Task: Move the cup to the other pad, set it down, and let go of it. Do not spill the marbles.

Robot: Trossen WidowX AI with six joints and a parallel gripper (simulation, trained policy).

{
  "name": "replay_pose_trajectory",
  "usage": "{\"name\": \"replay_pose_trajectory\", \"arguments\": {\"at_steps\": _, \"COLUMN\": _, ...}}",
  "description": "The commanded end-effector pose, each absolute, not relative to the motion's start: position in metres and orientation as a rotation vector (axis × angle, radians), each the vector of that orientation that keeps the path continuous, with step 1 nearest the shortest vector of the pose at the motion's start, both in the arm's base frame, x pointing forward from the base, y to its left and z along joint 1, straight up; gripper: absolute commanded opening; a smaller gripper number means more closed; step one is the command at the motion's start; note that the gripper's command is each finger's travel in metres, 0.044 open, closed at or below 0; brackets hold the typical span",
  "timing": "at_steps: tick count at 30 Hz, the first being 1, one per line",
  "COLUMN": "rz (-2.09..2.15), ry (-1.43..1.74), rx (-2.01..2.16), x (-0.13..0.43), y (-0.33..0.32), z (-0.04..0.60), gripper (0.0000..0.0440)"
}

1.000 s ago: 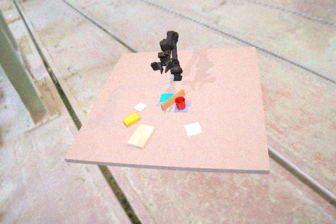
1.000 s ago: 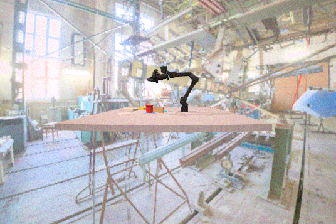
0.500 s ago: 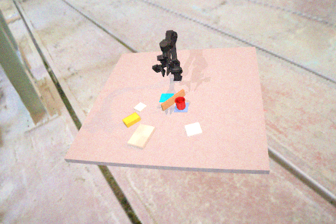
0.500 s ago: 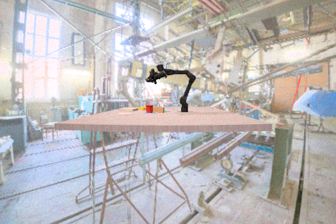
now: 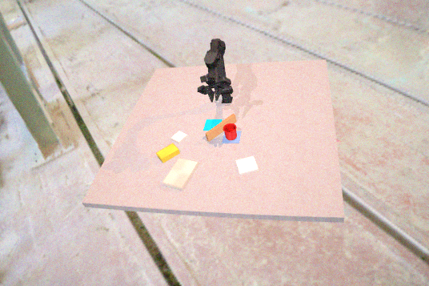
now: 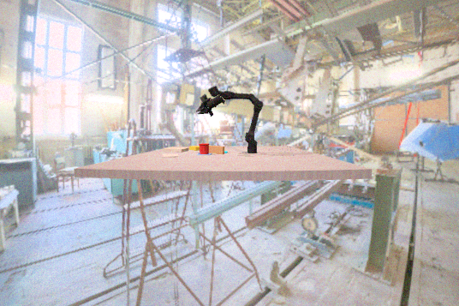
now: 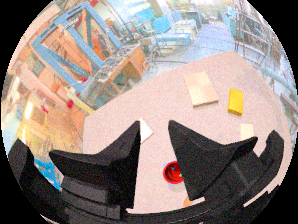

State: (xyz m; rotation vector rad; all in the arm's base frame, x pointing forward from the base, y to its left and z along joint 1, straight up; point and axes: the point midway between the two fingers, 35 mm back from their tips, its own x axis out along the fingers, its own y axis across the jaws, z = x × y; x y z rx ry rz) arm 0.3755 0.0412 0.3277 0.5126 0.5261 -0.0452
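1. Plainly, we see the red cup [image 5: 230,132] [image 6: 204,149] [image 7: 171,173] upright on the blue pad [image 5: 237,139], well inside the counter's [image 5: 292,164] [image 6: 223,173] [image 7: 110,127] edges.
2. Above, we find the hand [image 5: 215,99] [image 6: 199,111] [image 7: 154,124] partly open, gripping nothing.

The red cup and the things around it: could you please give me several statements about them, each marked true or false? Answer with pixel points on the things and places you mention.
The red cup [image 5: 230,132] [image 6: 204,149] [image 7: 171,173] stands upright. True.

The cup is on the cyan pad [image 5: 211,124]. False: it stands on the blue pad [image 5: 237,138].

The claw [image 5: 217,98] [image 6: 199,111] [image 7: 154,124] is gripping the cup. False: it is above the table, away from the cup.

The orange block [image 5: 214,130] [image 6: 217,149] stands between the cup and the cyan pad. True.

The yellow block [image 5: 168,152] [image 7: 235,102] is on the blue pad. False: it lies on the table.
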Motion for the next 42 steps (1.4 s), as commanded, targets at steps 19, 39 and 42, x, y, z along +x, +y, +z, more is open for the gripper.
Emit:
{"name": "replay_pose_trajectory", "arguments": {"at_steps": 19, "rz": -0.188, "ry": 0.817, "rx": 0.709, "x": 0.383, "y": 0.061, "z": 0.296, "gripper": 0.0125}}
{"name": "replay_pose_trajectory", "arguments": {"at_steps": 39, "rz": -0.392, "ry": 1.077, "rx": 0.756, "x": 0.375, "y": 0.067, "z": 0.254, "gripper": 0.0120}}
{"name": "replay_pose_trajectory", "arguments": {"at_steps": 42, "rz": -0.422, "ry": 1.117, "rx": 0.747, "x": 0.373, "y": 0.066, "z": 0.246, "gripper": 0.0123}}
